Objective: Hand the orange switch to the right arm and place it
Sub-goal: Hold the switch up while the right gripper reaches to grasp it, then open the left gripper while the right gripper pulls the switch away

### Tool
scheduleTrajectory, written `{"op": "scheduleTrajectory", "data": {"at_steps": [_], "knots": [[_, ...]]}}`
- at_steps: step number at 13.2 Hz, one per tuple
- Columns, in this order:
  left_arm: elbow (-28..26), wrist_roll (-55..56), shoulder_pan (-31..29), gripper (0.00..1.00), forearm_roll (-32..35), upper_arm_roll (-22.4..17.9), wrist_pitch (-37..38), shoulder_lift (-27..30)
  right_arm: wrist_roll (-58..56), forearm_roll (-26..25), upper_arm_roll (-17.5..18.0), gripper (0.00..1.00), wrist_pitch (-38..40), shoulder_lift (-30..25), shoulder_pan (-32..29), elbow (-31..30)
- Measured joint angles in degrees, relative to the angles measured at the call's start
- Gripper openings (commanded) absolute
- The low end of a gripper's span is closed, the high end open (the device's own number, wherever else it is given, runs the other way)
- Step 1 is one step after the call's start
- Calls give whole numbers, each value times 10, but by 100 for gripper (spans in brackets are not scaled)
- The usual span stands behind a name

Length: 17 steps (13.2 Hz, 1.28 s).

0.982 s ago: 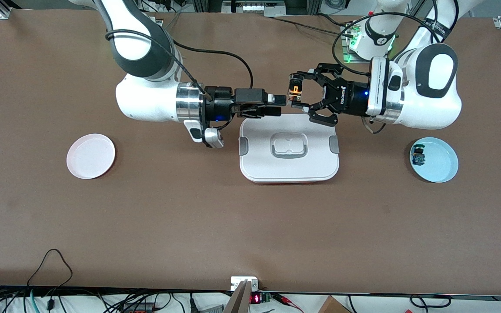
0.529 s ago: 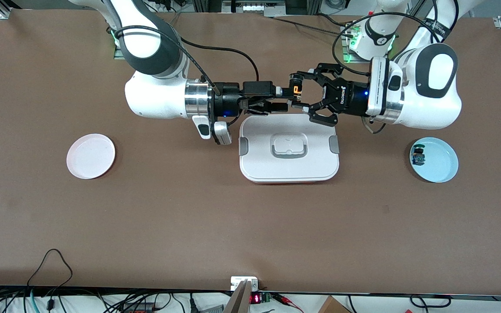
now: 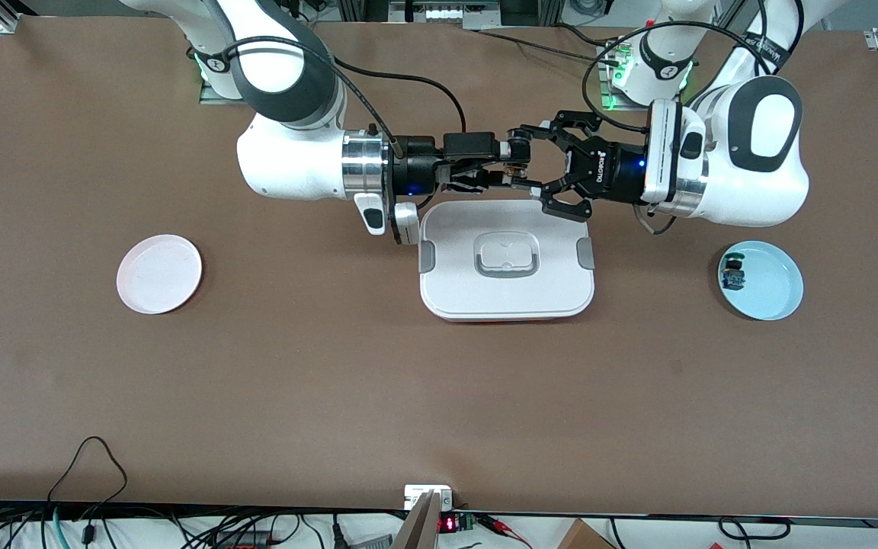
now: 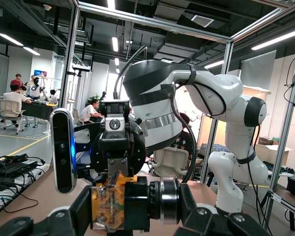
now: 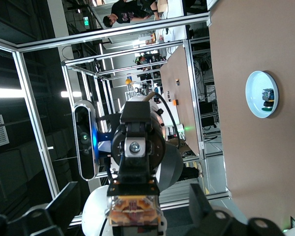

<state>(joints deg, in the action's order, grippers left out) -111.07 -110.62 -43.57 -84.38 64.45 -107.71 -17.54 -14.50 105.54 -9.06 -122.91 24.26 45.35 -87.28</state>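
L tool [image 3: 517, 160], R tool [image 3: 501, 166] tip-to-tip

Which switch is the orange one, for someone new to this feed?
Find the white lidded box mid-table; the two grippers meet in the air above its edge. The orange switch is the tiny black part clamped in the left gripper. The other switch, blue-bodied, lies on the blue plate.

Colours at handover, both arms over the brown table [image 3: 256, 381]

I see the orange switch [image 4: 108, 206] with an orange block and black body, gripped in the black left gripper [image 3: 519, 164]; the black right gripper [image 3: 496, 171] has a silver wrist band. Both arms are white with dark joints. The white lidded box [image 3: 507, 263] has grey clips. I note a pale pink plate [image 3: 159, 274], and a light blue plate [image 3: 770, 286] holding a blue-and-green switch [image 3: 732, 274].
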Motion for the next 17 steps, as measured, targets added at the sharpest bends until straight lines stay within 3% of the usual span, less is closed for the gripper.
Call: {"op": "scheduleTrajectory", "data": {"at_steps": [2, 3, 4, 5, 8, 9, 10, 15, 17], "knots": [[0, 0, 0, 0, 0, 0, 0, 0, 0, 0, -1, 59, 0, 0, 0, 0], [0, 0, 0, 0, 0, 0, 0, 0, -1, 0, -1, 38, 0, 0, -1, 0], [0, 0, 0, 0, 0, 0, 0, 0, -5, 0, -1, 30, 0, 0, -1, 0], [0, 0, 0, 0, 0, 0, 0, 0, -11, 0, -1, 24, 0, 0, -1, 0], [0, -4, 0, 2, 0, 0, 0, 0, -22, 1, -1, 17, 0, 0, 0, -1], [-1, -5, 0, 24, 0, 0, 0, 0, -23, 1, -1, 17, 0, 0, 0, -1], [-1, -5, 0, 99, 0, 0, 0, 0, -24, 1, -1, 17, 1, 0, 0, -2], [-5, -3, -4, 100, 0, -2, 11, -6, -40, 1, -1, 11, 0, 0, 0, -3], [-9, -4, -31, 100, 2, -8, 40, -25, -42, 1, -2, 9, 0, -1, -2, -3]]}}
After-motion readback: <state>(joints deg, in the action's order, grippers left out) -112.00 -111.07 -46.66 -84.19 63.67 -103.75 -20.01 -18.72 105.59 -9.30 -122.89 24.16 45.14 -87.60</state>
